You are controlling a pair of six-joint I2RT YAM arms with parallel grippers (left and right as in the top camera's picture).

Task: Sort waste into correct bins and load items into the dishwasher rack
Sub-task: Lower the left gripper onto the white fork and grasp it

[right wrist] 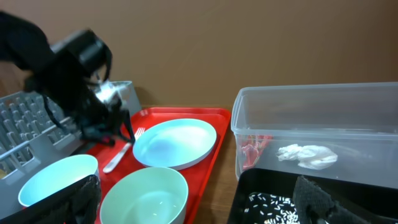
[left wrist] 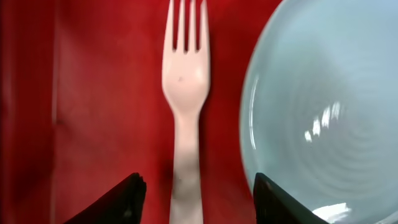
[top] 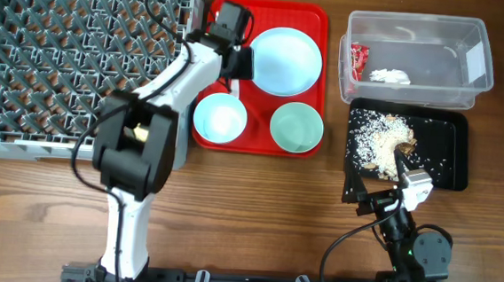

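Observation:
On the red tray (left wrist: pixel 93 93) a white plastic fork (left wrist: pixel 185 81) lies beside the pale blue plate (left wrist: pixel 323 112). My left gripper (left wrist: pixel 198 202) is open, its jaws on either side of the fork's handle with a gap on each side. From overhead, the left gripper (top: pixel 238 64) hangs over the tray next to the plate (top: pixel 284 61). My right gripper (top: pixel 409 183) is open and holds nothing, at the near end of the black tray (top: pixel 452 137), which holds rice and scraps (top: pixel 381 137). The red wrapper (top: pixel 358 61) and the tissue (top: pixel 390 77) lie in the clear tub (top: pixel 420 33).
The grey dishwasher rack (top: pixel 80 58) fills the left side, right beside the red tray (top: pixel 318 21). A pale blue bowl (top: pixel 220 119) and a mint green bowl (top: pixel 296 127) stand on the tray's near side. Bare wood shows along the table's front.

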